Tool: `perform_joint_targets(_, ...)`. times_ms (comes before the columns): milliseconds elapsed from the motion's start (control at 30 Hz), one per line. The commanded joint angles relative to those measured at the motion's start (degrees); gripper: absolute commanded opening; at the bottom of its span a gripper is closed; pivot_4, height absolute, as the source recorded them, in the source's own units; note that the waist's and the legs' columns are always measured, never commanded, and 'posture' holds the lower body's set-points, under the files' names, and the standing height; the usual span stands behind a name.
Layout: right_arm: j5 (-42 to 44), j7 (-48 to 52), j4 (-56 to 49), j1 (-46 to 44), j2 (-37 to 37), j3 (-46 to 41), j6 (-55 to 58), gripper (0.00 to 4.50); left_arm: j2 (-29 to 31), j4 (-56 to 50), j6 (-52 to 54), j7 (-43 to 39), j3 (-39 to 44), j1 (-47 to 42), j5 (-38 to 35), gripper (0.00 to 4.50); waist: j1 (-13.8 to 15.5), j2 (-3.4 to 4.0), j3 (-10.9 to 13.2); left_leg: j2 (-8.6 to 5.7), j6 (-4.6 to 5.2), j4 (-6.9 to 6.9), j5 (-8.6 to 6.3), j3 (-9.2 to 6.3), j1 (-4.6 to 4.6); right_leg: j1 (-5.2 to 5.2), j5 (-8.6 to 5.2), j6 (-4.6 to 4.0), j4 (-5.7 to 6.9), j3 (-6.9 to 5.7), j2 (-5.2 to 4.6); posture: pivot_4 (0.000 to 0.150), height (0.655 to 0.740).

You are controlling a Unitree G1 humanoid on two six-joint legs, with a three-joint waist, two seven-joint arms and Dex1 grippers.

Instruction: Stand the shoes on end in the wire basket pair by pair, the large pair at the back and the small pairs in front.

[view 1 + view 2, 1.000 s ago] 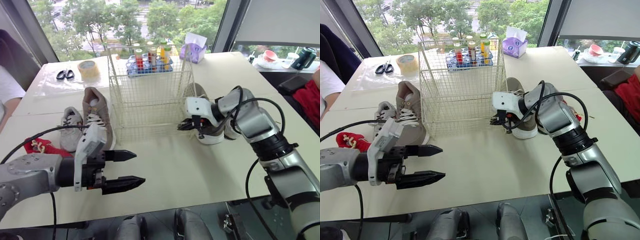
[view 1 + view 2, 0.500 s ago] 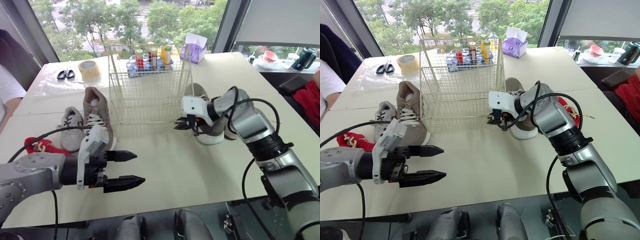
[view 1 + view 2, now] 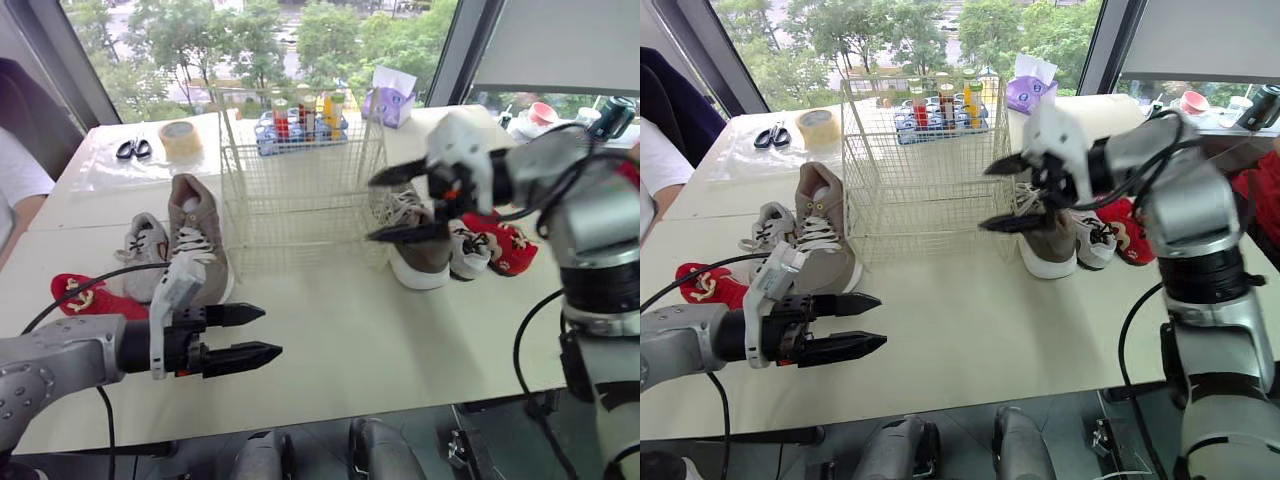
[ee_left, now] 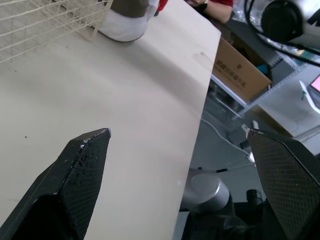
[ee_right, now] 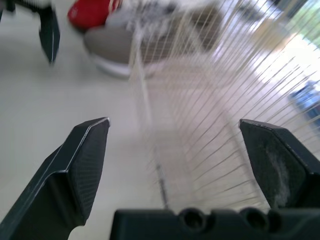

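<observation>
Six shoes flank one wire basket, three each side.

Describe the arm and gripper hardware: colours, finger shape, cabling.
Both arms are silver-grey metal segments with black joint rings. Left gripper and right gripper each have a white wrist housing and two black, tapered, pointed fingers with a fine textured surface. Black cables loop outside along each arm.
</observation>
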Motion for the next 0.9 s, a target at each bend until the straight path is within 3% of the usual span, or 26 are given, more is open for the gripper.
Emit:
perform_joint_targets(33, 3.62, -16.68, -3.1, 1.19, 4.46, -14.54, 8.81, 4.44, -7.11, -0.96, -4.8, 7.15, -0.07, -0.97, 1.34, 4.5, 0.06, -0.02, -0.01, 0.01, 0.0, 0.0, 0.0, -0.01, 0.0, 0.01, 0.04, -0.05, -0.01, 0.0, 0.01, 0.15, 0.74)
perform_joint_targets(133, 3.04, -28.39, -8.33, 9.5, 8.69, -23.59, 9.8, 4.44, -11.12, -4.53, -5.49, 10.76, -1.41, 0.62, 1.57, 4.5, 0.76, -0.27, -0.16, 0.0, -0.15, 0.01, 0.09, -0.04, -0.01, 0.05, 0.07, -0.08, 0.03, 0.0, -0.01, 0.15, 0.74)
perform_joint_targets(233, 3.51, -39.18, -15.91, 18.22, 16.18, -31.58, 6.66, 4.44, -15.08, -4.8, -8.2, 16.22, -6.49, -1.26, 11.55, 4.5, 1.51, -0.24, -0.24, -0.01, -0.13, 0.02, 0.07, 0.01, 0.0, 0.1, 0.07, -0.08, -0.04, 0.0, -0.04, 0.15, 0.74)
perform_joint_targets(267, 3.94, -41.22, -16.95, 19.3, 17.25, -32.33, 6.39, 4.44, -15.92, -4.47, -8.86, 17.14, -7.37, -1.8, 14.01, 4.5, 1.43, -0.2, -0.22, -0.05, -0.1, 0.02, 0.06, 0.02, 0.01, 0.12, 0.07, -0.07, -0.04, 0.0, -0.06, 0.15, 0.74)
perform_joint_targets(333, 4.66, -44.54, -21.48, 28.44, 21.22, -32.49, 8.6, 4.44, -18.7, -4.66, -8.12, 16.57, -9.93, -1.85, 12.09, 4.5, 1.42, -0.15, -0.29, -0.07, -0.05, 0.02, 0.07, 0.1, -0.01, 0.05, 0.12, -0.13, -0.04, 0.1, -0.04, 0.15, 0.74)
perform_joint_targets(467, 6.03, -49.17, -27.68, 38.26, 26.39, -28.98, 8.19, 4.44, -18.13, -6.77, -7.77, 13.37, -13.45, -0.34, 14.64, 4.5, 0.81, -0.11, -0.31, 0.02, 0.06, -0.01, -0.01, 0.01, 0.12, 0.15, 0.09, -0.12, -0.01, 0.05, 0.07, 0.15, 0.74)
perform_joint_targets(600, 2.01, -51.07, -26.1, 41.6, 25.64, -22.23, 1.46, 4.44, -18.66, -5.41, -8.46, 12.62, -13.79, -0.49, 15.88, 4.5, -0.1, -0.03, -0.32, 0.02, 0.04, 0.0, 0.02, 0.08, 0.16, 0.05, 0.02, -0.33, 0.14, 0.17, 0.09, 0.15, 0.74)
perform_joint_targets(700, -2.67, -53.18, -17.83, 41.92, 25.05, -20.0, -8.09, 4.44, -19.11, -4.68, -8.72, 12.62, -14.01, -1.38, 17.36, 4.5, -0.03, -0.05, -0.33, 0.02, 0.04, 0.0, 0.02, 0.01, 0.19, 0.08, -0.01, -0.34, 0.17, 0.16, 0.13, 0.15, 0.74)
perform_joint_targets(900, -3.08, -53.55, -7.42, 40.04, 26.53, -16.44, -16.17, 4.44, -18.93, -4.2, -8.67, 11.78, -14.17, -1.79, 18.85, 4.5, -0.1, -0.06, -0.33, -0.01, 0.06, 0.0, 0.02, 0.01, 0.13, 0.08, 0.0, -0.33, 0.09, 0.19, 0.12, 0.15, 0.74)
